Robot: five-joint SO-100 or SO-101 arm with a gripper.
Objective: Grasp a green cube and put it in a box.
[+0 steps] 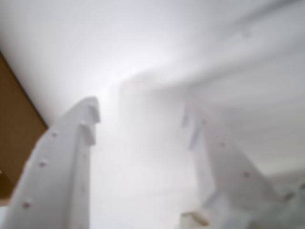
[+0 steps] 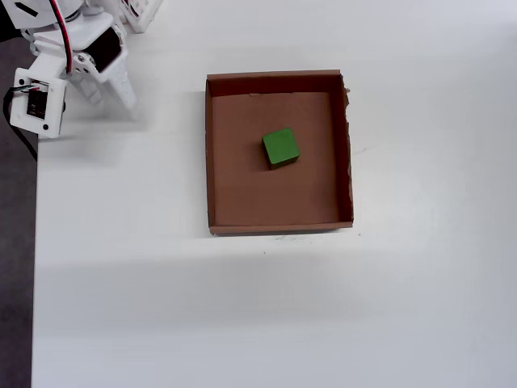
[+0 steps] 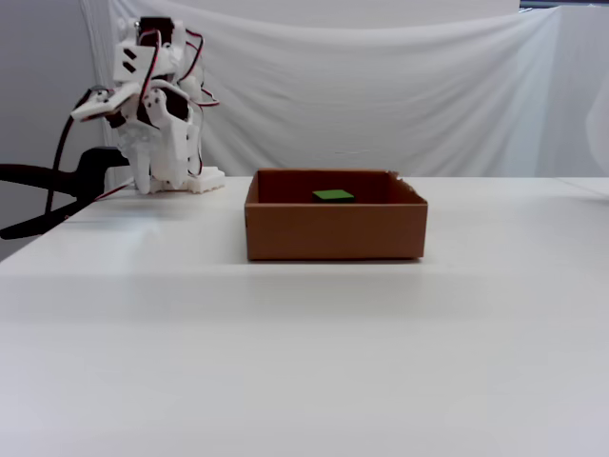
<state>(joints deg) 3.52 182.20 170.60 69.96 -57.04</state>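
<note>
Judging by how things lie, the task looks finished: the green cube point(image 2: 281, 148) rests flat on the floor of the box point(image 2: 279, 78), near the middle and clear of every wall, and nothing grips it. From the fixed view, nearest the camera is bare white table point(image 3: 304, 362); then comes the brown cardboard box, over whose front wall only the cube's top face point(image 3: 334, 195) shows. Farther back and to the left of that view, the arm point(image 3: 152, 105) is folded up close to its base, well apart from the box, with the gripper point(image 3: 145, 176) hanging downward above the tabletop. In the wrist view the two white fingers point(image 1: 66, 162) stand spread with nothing between them. A white cloth backdrop point(image 3: 381, 95) hangs behind everything.
</note>
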